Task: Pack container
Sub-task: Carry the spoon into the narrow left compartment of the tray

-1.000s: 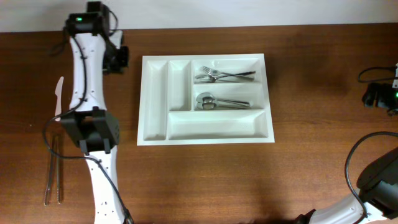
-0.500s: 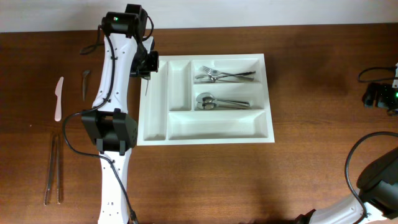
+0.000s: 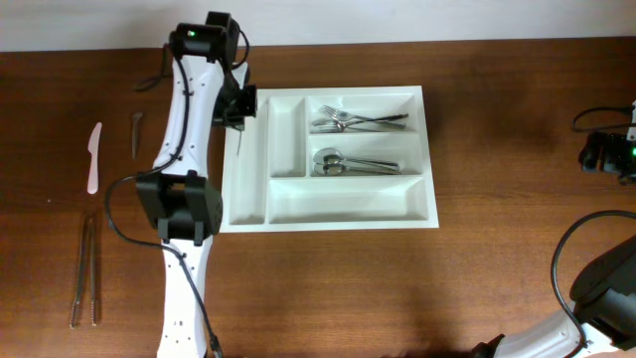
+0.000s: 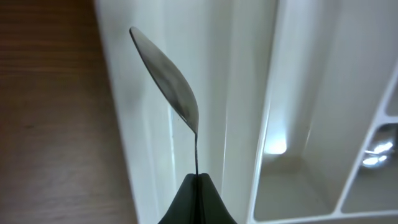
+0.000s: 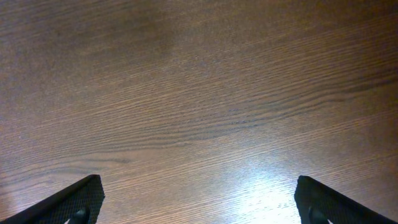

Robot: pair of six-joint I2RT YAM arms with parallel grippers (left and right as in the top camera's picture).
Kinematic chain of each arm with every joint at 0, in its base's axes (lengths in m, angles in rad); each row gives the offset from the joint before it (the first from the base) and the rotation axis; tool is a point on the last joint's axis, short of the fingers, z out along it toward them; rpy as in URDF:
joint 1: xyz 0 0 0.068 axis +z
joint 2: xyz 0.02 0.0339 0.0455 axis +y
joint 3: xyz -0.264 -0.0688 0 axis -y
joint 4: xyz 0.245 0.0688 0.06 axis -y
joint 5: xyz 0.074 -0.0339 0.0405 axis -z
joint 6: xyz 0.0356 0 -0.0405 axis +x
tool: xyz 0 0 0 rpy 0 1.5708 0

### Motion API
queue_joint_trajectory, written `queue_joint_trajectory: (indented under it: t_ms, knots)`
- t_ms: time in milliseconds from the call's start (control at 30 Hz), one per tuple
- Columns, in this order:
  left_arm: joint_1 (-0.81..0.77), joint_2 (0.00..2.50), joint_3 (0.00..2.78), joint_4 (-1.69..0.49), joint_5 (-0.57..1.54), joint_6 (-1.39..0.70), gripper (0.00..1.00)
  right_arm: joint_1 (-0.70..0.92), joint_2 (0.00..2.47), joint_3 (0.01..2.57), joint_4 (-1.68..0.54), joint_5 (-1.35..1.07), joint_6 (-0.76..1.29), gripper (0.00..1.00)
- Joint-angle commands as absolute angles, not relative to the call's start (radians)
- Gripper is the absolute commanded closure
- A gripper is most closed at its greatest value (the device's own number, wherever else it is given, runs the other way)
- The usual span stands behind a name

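The container (image 3: pixel 328 221) is a white compartmented tray in the middle of the table. Forks (image 3: pixel 358 120) lie in its top long compartment and spoons (image 3: pixel 348 162) in the one below. My left gripper (image 3: pixel 237 107) hovers over the tray's left edge, shut on a thin metal utensil (image 4: pixel 171 84) with a leaf-shaped blade. In the left wrist view the blade points away from the closed fingertips (image 4: pixel 198 177), over the tray's narrow left compartment (image 4: pixel 249 93). My right gripper (image 5: pixel 199 199) is open over bare wood, holding nothing.
On the table's left side lie a white plastic knife (image 3: pixel 93 156), a small dark utensil (image 3: pixel 136 132) and a pair of long metal sticks (image 3: pixel 85 270). The right arm's body (image 3: pixel 608 151) sits at the far right edge.
My left arm has swung right from the left side of the table to the tray's left edge, carrying the metal utensil. The right arm has not moved.
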State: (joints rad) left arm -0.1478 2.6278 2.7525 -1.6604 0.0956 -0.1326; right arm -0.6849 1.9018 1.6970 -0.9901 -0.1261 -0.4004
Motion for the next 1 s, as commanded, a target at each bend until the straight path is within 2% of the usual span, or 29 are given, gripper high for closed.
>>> queue_joint_trajectory:
  t_ms: [0,767,833,967]
  knots:
    - [-0.166,2.666,2.743,-1.660,0.117,-0.146,0.98,-0.687,1.911,1.692,-0.989,-0.139,-0.400,0.01]
    - [-0.168,2.671,2.667,-1.613,0.116,-0.146,0.96,-0.687,1.911,1.692,-0.989,-0.139,-0.400,0.01]
    - [-0.168,2.672,2.661,-1.611,0.115,-0.145,0.90,-0.687,1.911,1.692,-0.989,-0.139,-0.400,0.02]
    - [-0.167,2.672,2.657,-1.607,0.116,-0.146,0.89,-0.687,1.911,1.692,-0.989,-0.139,-0.400,0.01]
